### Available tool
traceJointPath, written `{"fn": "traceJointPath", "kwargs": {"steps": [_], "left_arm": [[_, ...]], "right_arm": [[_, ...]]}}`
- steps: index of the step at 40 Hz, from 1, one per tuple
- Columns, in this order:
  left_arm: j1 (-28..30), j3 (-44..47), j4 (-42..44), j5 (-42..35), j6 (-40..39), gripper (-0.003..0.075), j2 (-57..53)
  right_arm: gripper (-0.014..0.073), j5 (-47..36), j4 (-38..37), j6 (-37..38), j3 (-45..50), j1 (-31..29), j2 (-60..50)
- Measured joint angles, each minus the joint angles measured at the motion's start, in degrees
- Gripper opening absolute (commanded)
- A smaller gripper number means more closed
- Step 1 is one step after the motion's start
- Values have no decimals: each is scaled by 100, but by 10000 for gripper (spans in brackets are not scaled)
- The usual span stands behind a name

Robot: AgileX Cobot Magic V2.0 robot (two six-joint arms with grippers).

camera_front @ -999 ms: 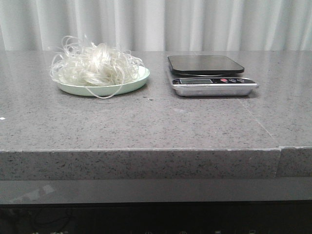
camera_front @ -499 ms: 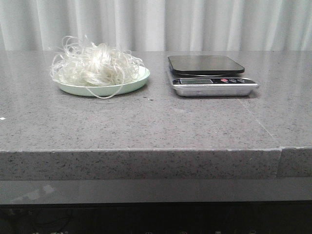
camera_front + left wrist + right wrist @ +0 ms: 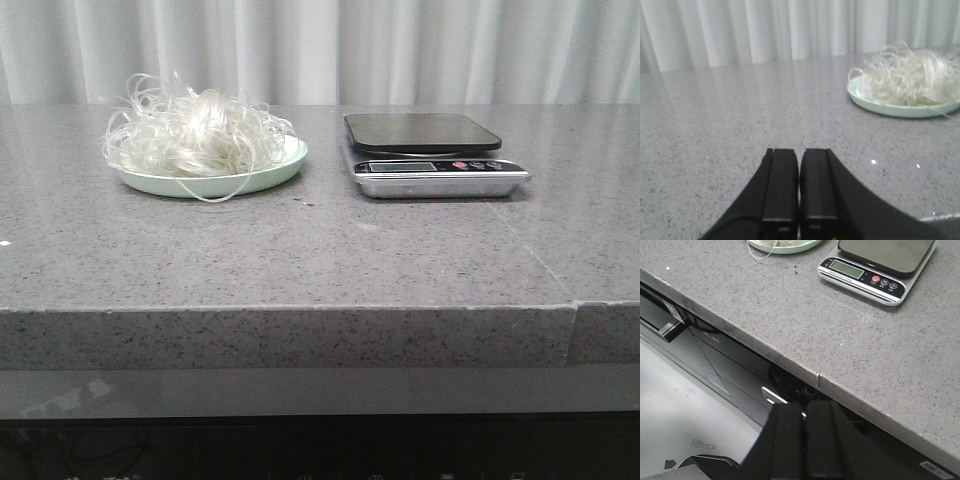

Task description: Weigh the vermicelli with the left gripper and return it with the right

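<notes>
The vermicelli (image 3: 195, 135), a fluffy whitish mound of thin curly strands, fills a pale green plate (image 3: 275, 172) at the back left of the grey stone table. It also shows in the left wrist view (image 3: 907, 77). A kitchen scale (image 3: 425, 150) with a dark platform and a steel front stands to the plate's right, empty. My left gripper (image 3: 799, 152) is shut and empty, low over the table, well short of the plate. My right gripper (image 3: 806, 407) is shut and empty, below and in front of the table's front edge. Neither gripper shows in the front view.
The table's front edge (image 3: 790, 362) runs just beyond my right gripper, with a seam in the stone (image 3: 572, 330) near the right. A white curtain (image 3: 320, 50) hangs behind the table. The scale (image 3: 875, 262) and the plate's rim (image 3: 790, 247) show in the right wrist view.
</notes>
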Motion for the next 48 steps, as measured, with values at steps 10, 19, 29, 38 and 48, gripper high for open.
{"fn": "traceJointPath", "kwargs": {"steps": [10, 19, 29, 38, 48], "left_arm": [[25, 0, -12, -81, 0, 157, 0], [25, 0, -12, -81, 0, 157, 0], [25, 0, -12, -81, 0, 157, 0], [25, 0, -12, -81, 0, 157, 0], [25, 0, -12, -81, 0, 157, 0]], "right_arm": [[132, 0, 0, 0, 0, 0, 0], [132, 0, 0, 0, 0, 0, 0], [132, 0, 0, 0, 0, 0, 0], [132, 0, 0, 0, 0, 0, 0], [132, -281, -76, 0, 577, -530, -456]]}}
